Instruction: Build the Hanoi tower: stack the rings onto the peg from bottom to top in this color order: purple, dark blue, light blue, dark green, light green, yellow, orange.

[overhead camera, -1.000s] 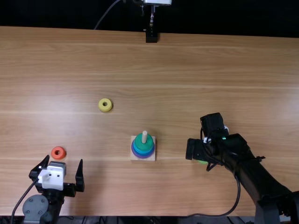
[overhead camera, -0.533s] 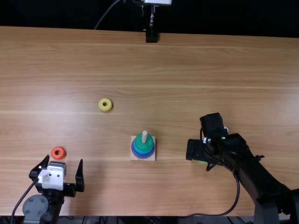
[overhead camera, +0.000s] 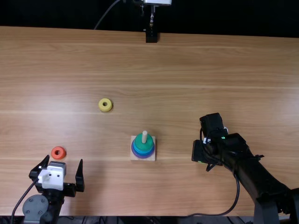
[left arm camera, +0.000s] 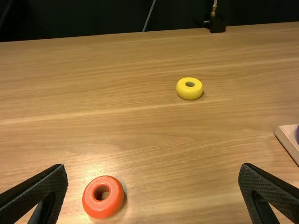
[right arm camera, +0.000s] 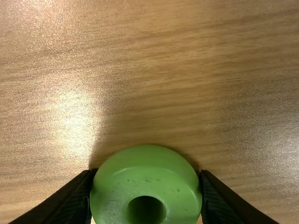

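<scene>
In the top view my left gripper point(overhead camera: 64, 159) stands open at the lower left, just short of the orange ring point(overhead camera: 58, 152). The left wrist view has my left gripper point(left arm camera: 153, 170) with the orange ring point(left arm camera: 103, 196) between its spread fingers, touching neither. My right gripper point(overhead camera: 200, 152) is low over the table, right of the tower. In the right wrist view my right gripper point(right arm camera: 147, 173) is shut on the light green ring point(right arm camera: 148, 172), one finger against each side. Purple, blue and dark green rings point(overhead camera: 143, 142) are stacked around the peg point(overhead camera: 144, 136), dark green uppermost. A yellow ring point(overhead camera: 105, 105) lies flat.
The tower's square wooden base point(overhead camera: 134, 157) stands on the table point(overhead camera: 210, 70) between the two arms. A dark stand point(overhead camera: 151, 35) is at the far table edge. The right arm's cable point(overhead camera: 237, 196) loops over the near edge.
My right gripper's visible finger has moved inward, to the right, and the gripper has shut on the light green ring. The left arm, the tower, the orange ring and the yellow ring have kept their places.
</scene>
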